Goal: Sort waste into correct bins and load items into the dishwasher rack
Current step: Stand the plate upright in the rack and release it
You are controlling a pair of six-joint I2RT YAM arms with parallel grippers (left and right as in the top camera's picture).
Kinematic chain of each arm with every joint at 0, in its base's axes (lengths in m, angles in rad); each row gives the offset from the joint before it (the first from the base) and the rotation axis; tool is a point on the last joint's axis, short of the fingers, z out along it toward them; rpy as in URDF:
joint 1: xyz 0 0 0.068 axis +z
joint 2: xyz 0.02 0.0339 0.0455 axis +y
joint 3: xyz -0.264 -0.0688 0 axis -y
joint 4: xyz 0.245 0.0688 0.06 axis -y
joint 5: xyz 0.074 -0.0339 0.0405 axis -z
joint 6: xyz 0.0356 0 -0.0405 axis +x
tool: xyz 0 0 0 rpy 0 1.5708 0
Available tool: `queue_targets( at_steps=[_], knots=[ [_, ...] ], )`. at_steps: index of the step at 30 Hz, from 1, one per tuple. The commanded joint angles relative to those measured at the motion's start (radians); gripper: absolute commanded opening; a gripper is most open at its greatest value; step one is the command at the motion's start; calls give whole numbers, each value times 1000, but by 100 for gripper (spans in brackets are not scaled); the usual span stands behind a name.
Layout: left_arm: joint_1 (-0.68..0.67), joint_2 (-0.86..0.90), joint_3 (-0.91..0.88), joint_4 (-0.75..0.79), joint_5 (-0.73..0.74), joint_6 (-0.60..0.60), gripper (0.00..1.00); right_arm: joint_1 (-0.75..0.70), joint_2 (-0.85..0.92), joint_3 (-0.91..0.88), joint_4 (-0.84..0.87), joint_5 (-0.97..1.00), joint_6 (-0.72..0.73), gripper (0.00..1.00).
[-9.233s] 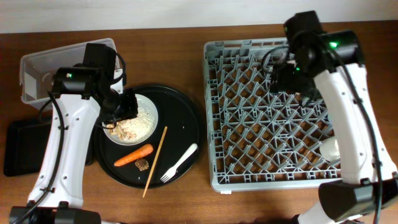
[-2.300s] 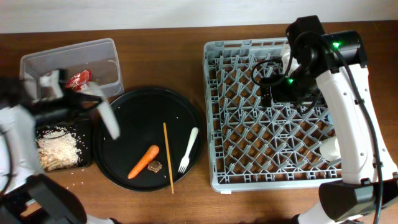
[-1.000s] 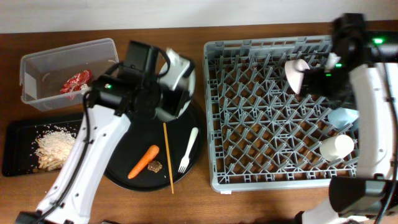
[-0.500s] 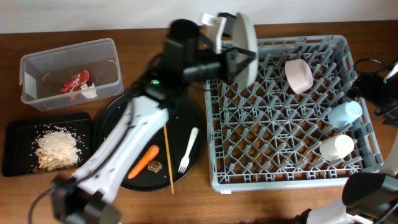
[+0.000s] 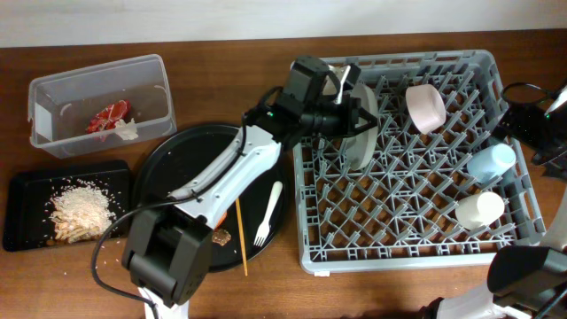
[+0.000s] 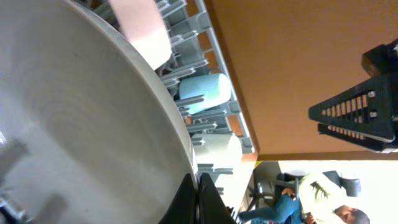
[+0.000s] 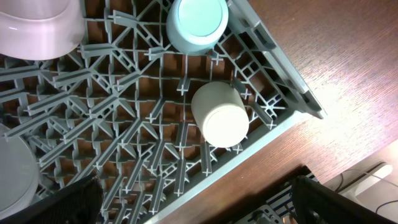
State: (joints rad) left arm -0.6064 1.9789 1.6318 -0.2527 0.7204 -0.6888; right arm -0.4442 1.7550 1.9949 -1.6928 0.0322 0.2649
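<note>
Toward the front edge of the table, the white plastic fork [image 5: 268, 213] lies on the large round black tray [image 5: 173, 164]. A thin wooden stick [image 5: 239, 232] lies just to its left, and the small brown food chunk [image 5: 220, 237] sits beside the stick. In the near right corner of the dishwasher rack [image 5: 306, 226], the small white cup [image 5: 478, 211] rests on its side among the pegs. The light blue cup [image 5: 490, 164] rests a little farther back.

At the left edge of the table, the shallow black tray [image 5: 22, 190] holds the white rice [image 5: 78, 213].

The right gripper [image 7: 196, 183] hangs off the rack's right side. Its jaws are spread as wide as they go, with nothing between them (its camera looks down on the two cups).

Farther back, the left arm reaches across the round tray to the rack. The left gripper [image 5: 344, 113] is clamped tight on the rim of the white round plate [image 5: 361, 142]. The plate stands on edge among the pegs in the far left part of the rack. In the left wrist view its white face fills most of the picture, and whether it already bears on the pegs cannot be told.

Just right of the plate, the pale pinkish-white small bowl [image 5: 427, 106] is tipped on its side in the rack.

At the back left, the clear plastic tub [image 5: 53, 84] contains the crumpled red wrapper [image 5: 108, 117] with its white scrap.
</note>
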Motion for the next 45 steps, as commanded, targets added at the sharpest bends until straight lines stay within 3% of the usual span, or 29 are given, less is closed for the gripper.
queue_targets(
  at_steps=[1,4,7,15,18,20,22,24,25,28,37,45],
  knots=[
    [53,2,5,-79,17,78,25,5,-1,4,-6,-2,2,99],
    [97,2,5,-175,15,167,43,5,-1,4,-6,-2,2,99],
    [169,1,5,-277,-2,194,52,5,-1,4,-6,-2,2,99],
    [288,-49,6,-432,2,317,53,6,2,4,-6,-41,-9,99],
    [341,-112,6,-637,-213,393,52,9,4,4,-6,-227,-141,98],
    [378,-149,6,-781,-398,404,51,23,4,4,-3,-279,-182,88],
    [411,-174,6,-901,-551,403,51,55,4,4,0,-291,-187,70],
    [458,-193,6,-1038,-724,403,51,116,4,-3,11,-290,-209,47],
    [494,-197,6,-1117,-808,403,52,176,4,-22,32,-286,-209,27],
    [552,-197,5,-1213,-868,403,52,270,4,-85,94,-258,-204,5],
    [609,-197,5,-1237,-859,403,52,493,4,-462,470,-265,-114,4],
    [610,-197,5,-1231,-849,403,53,635,3,-488,584,-335,-262,4]
  ],
)
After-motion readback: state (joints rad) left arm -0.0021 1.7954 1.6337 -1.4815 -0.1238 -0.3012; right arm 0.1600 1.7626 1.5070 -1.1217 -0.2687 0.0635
